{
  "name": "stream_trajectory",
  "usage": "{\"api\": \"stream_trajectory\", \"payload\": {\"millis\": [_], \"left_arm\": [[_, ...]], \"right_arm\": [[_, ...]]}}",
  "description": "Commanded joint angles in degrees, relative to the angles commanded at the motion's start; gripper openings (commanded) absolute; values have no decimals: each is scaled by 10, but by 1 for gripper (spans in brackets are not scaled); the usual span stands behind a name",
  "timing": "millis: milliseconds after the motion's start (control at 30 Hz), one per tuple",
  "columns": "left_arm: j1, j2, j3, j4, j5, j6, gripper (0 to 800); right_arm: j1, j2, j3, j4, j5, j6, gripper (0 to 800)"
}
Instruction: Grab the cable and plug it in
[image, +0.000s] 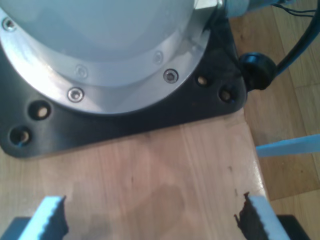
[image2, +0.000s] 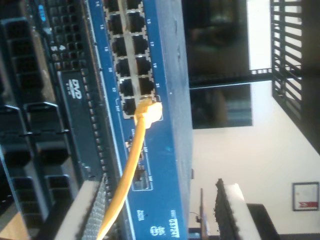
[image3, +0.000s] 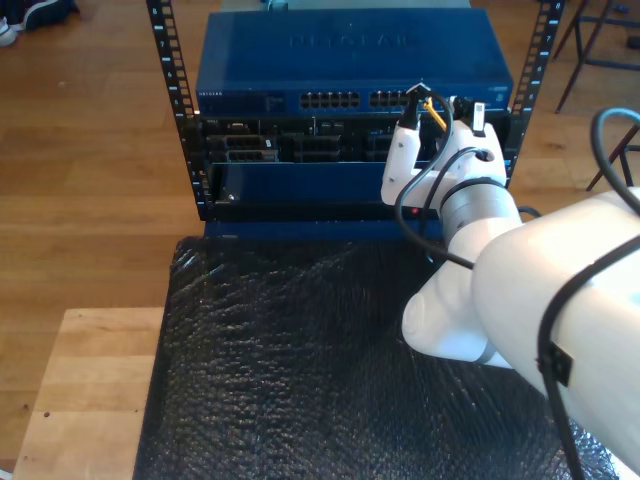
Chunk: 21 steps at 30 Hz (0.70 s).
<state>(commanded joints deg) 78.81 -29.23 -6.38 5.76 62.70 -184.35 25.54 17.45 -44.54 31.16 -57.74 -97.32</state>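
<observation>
Showing the end stage of insertion, the second wrist view looks along my second gripper (image2: 160, 212) toward the blue network switch (image2: 165, 75), whose front carries two rows of numbered ports. The cable (image2: 131, 170), thin and yellow, runs up between the two fingers, and its plug (image2: 149, 111) sits in the last port of one row, apparently seated, though whether the latch has caught cannot be read from these frames. The jaws of my second gripper stand apart, with the cable passing close beside one ribbed finger (image2: 87, 215) and well clear of the other; no pad presses on it at the visible length. This arrangement suggests that the grip is released so the plug can stay in its socket under its own retention.

In the exterior view the same arm (image3: 470, 210) reaches to the switch (image3: 350, 60) mounted at the top of a black rack (image3: 170, 90), toward the exterior view's right, with the yellow cable (image3: 437, 112) visible just at the gripper tips. Black bubble wrap (image3: 280, 350) covers the table in front of the rack.

My first gripper (image: 152, 217) is held apart from the work, pointing down at a wooden surface (image: 150, 170) beside an arm base plate (image: 125, 120). Its jaws stand wide, with nothing between them, a parked pose that keeps it clear of the rack.
</observation>
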Motion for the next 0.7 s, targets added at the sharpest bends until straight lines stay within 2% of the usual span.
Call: {"api": "stream_trajectory", "payload": {"millis": [200, 400, 700], "left_arm": [[0, 0, 0, 0, 0, 0, 800], [0, 0, 0, 0, 0, 0, 800], [0, 0, 0, 0, 0, 0, 800]], "right_arm": [[-3, -30, 5, -1, 17, 0, 545], [-12, -72, 6, -4, 79, 0, 576], [-86, -140, 5, -74, 229, -2, 681]]}}
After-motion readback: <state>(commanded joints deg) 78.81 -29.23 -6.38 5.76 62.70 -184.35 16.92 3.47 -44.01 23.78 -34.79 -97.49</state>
